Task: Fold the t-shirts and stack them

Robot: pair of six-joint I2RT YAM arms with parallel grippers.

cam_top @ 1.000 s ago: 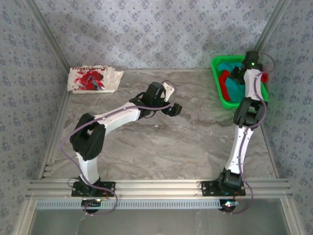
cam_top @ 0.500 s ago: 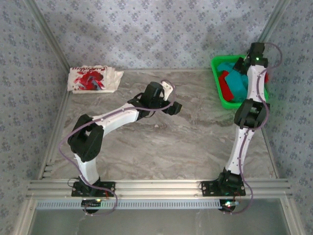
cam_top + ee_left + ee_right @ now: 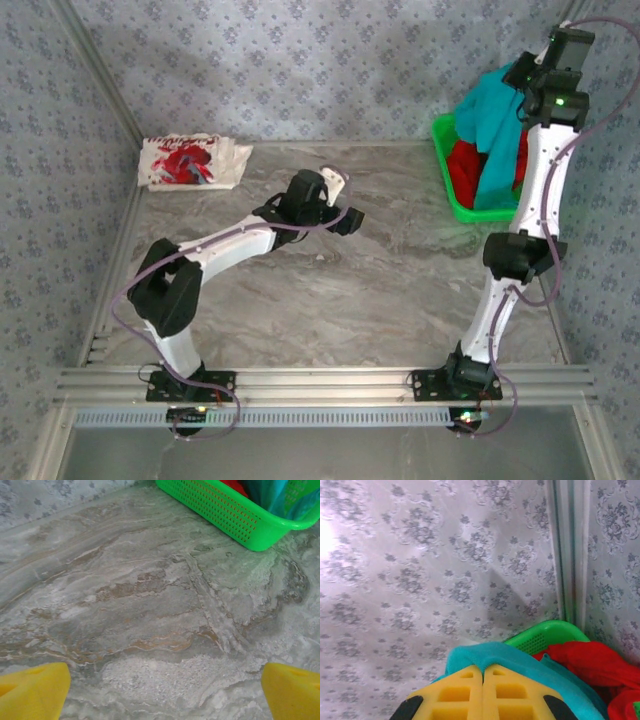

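- While it hangs above the green basket (image 3: 462,210), the teal t-shirt (image 3: 490,125) is pinched in the right end effector's (image 3: 482,675) closed jaws, likely to pull it free of the red t-shirt (image 3: 465,165).
- The white t-shirt (image 3: 190,162) lies at the table's (image 3: 400,280) far left, probably as the stack's base.
- The left end effector (image 3: 350,208) hovers wide and empty.

No lettering, label or number can be read. The red print (image 3: 186,160) on the white t-shirt (image 3: 226,160) is too small and crumpled to make out.
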